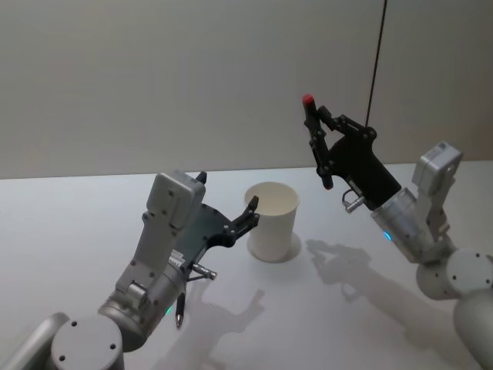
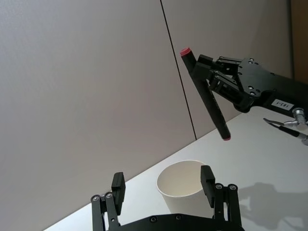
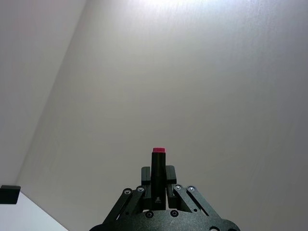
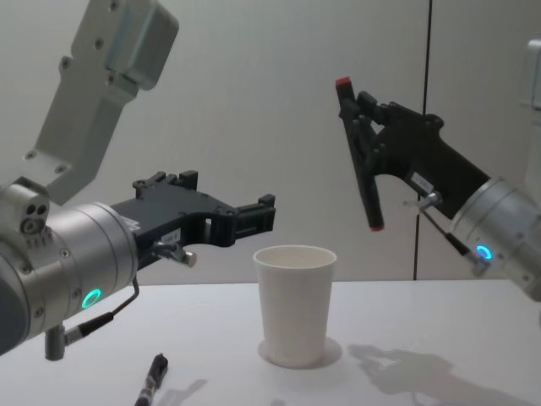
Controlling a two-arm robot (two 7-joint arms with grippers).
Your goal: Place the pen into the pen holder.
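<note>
The right end effector (image 1: pixel 318 142) gripped a black pen with red ends (image 2: pixel 211 106), tilted in the air above and right of the white paper cup (image 1: pixel 271 220) on the white surface (image 1: pixel 77 223); centring, lowering and release were not yet done, judging by this. The left end effector (image 2: pixel 162 183) hovered wide open beside the cup

I have the pen holder (image 1: pixel 272 220) standing upright on the desk (image 1: pixel 92 223), about midway between the left and right edges. My left tool (image 1: pixel 226 193) hangs just left of it, a little above rim height, fingers spread wide and facing the holder. My right tool (image 1: pixel 320 150) is up to the right of the holder, clamped on the pen (image 1: pixel 325 176), which tilts steeply well above the rim. A second pen (image 1: pixel 179 308) lies on the desk toward the near edge, under my left arm
</note>
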